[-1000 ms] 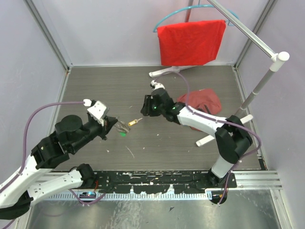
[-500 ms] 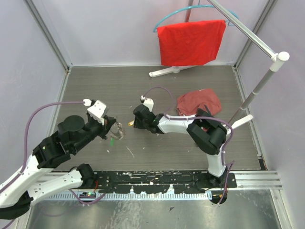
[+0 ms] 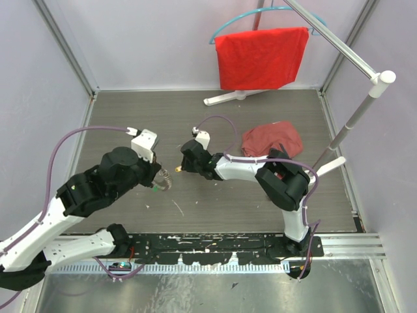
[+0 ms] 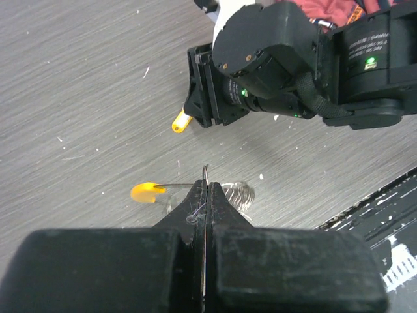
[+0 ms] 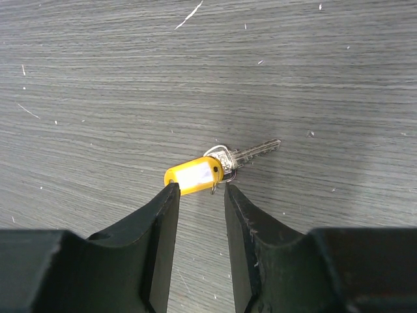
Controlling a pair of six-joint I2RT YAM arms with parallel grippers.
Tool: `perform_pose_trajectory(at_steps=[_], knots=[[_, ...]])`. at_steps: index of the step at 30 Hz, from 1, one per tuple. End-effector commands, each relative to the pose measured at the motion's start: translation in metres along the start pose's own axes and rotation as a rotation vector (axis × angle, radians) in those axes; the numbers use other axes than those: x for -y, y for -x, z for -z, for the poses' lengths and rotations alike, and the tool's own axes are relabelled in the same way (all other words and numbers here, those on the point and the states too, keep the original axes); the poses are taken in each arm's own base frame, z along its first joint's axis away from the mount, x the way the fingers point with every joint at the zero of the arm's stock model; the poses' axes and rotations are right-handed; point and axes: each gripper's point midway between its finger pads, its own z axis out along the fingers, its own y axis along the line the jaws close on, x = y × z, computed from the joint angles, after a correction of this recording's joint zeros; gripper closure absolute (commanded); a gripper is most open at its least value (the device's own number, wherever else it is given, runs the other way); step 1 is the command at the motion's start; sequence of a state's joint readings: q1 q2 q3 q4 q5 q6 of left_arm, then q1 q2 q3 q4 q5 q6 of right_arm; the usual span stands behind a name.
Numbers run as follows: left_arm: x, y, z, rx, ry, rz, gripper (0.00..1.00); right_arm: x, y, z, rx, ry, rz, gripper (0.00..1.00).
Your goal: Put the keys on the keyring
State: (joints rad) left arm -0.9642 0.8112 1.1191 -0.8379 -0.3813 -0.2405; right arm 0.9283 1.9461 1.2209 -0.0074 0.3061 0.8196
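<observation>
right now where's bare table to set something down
Bare table lies between the left gripper and the back wall, and in the near strip between both arms. Crowded: the centre, around keyring and yellow-tagged key, and right, by the red cloth.

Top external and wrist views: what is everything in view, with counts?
Grey wood-grain table: one, under everything.
Silver key with yellow-orange tag: one, flat on table, just ahead of right gripper.
Thin grey metal keyring with yellow piece: one, pinched by left gripper.
Red cloth on teal hanger: one, hanging at back.
Crumpled red cloth: one, on table, back right.
White rack with metal pole: one, right side.
Left gripper: one, black, shut on keyring.
Right gripper: one, black, open.
</observation>
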Motion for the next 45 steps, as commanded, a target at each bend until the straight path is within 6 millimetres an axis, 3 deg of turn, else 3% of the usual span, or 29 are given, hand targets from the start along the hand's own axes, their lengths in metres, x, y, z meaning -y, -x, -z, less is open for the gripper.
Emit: perform_pose_trajectory(at_steps=[1,5,11,16,22,36,45], knots=[[0.007,0.019,0.011,0.014,-0.043,0.001,1.0,-0.01,0.02,-0.001,0.065,0.015,-0.044,0.61],[0.017,0.017,0.011,0.029,-0.126,-0.101,1.0,-0.008,0.018,-0.004,0.06,0.011,-0.045,0.62],[-0.004,0.029,0.019,0.126,-0.027,-0.039,1.0,0.0,0.018,-0.008,0.052,-0.004,-0.06,0.66],[0.001,0.032,0.022,0.143,-0.062,-0.031,1.0,-0.003,0.015,-0.012,0.037,0.007,-0.063,0.68],[-0.006,0.03,0.022,0.136,-0.025,-0.041,1.0,0.001,0.007,-0.017,0.019,-0.001,-0.065,0.73],[-0.003,0.029,0.023,0.132,-0.039,-0.043,1.0,-0.006,0.008,-0.02,0.018,0.022,-0.066,0.76],[-0.003,0.03,0.025,0.138,-0.043,-0.033,1.0,-0.009,0.008,-0.02,0.022,0.043,-0.058,0.93]])
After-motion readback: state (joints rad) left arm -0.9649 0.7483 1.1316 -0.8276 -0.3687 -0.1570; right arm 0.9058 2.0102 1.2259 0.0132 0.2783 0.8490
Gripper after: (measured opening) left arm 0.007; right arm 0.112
